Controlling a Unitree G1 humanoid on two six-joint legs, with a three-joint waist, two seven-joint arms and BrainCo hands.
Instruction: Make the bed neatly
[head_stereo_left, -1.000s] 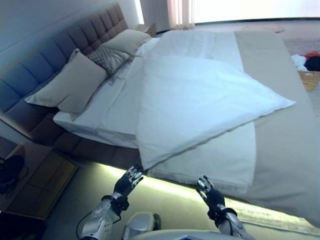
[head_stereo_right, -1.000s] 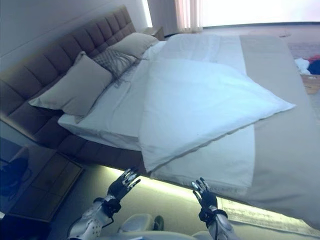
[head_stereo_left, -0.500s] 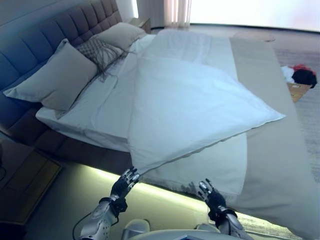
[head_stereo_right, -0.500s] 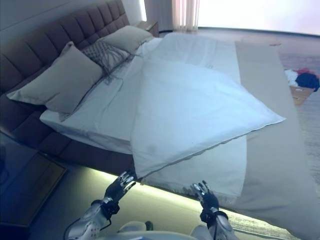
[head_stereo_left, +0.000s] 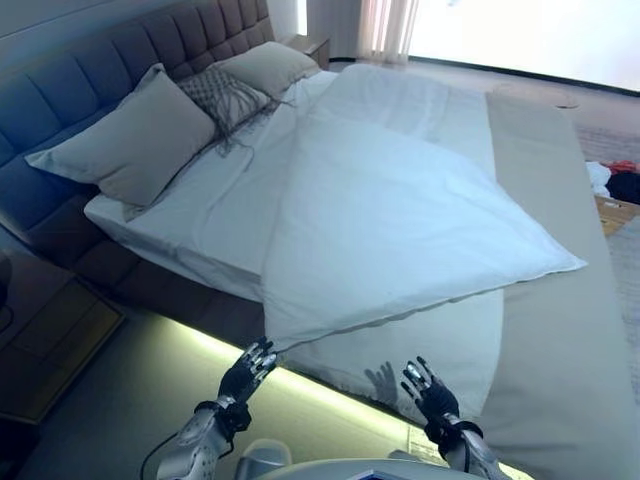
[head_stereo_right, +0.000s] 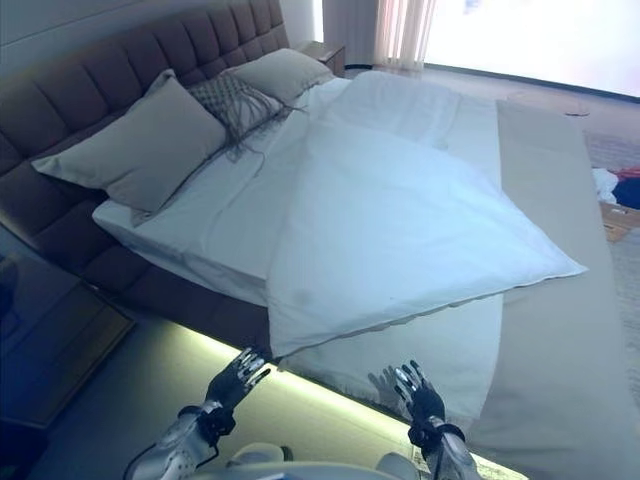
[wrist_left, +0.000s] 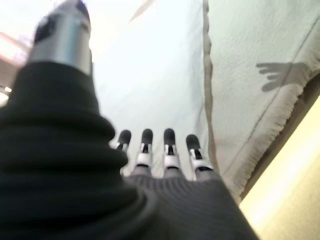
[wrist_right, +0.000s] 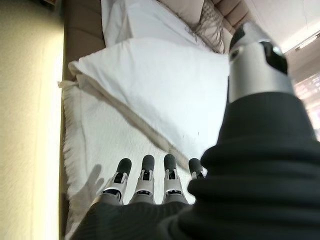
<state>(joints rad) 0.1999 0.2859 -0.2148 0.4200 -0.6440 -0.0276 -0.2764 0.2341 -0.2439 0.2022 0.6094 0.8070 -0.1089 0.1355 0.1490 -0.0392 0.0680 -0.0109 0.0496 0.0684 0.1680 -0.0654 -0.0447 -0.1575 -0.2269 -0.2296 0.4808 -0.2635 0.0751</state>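
A wide bed (head_stereo_left: 560, 330) with a grey tufted headboard (head_stereo_left: 80, 90) lies before me. A white duvet (head_stereo_left: 400, 220) is folded back at a slant, its near corner (head_stereo_left: 268, 340) hanging over the bed's near edge. A beige blanket (head_stereo_left: 570, 350) covers the foot end. Three pillows, the nearest one grey (head_stereo_left: 130, 140), lean at the headboard. My left hand (head_stereo_left: 245, 372) hovers open just below the duvet's corner, apart from it. My right hand (head_stereo_left: 428, 392) is open too, just short of the white fringed cover (wrist_right: 100, 145) over the bed's side.
A lit strip glows along the bed's base (head_stereo_left: 300, 385). A wooden bedside table (head_stereo_left: 50, 340) stands at the near left. Clothes and a box (head_stereo_left: 615, 190) lie on the floor past the foot end. Curtains (head_stereo_left: 385, 25) hang by a bright window.
The camera has shifted, so the bed sits slightly differently in view. Both hands stay low by the bed's near edge, fingers spread, holding nothing.
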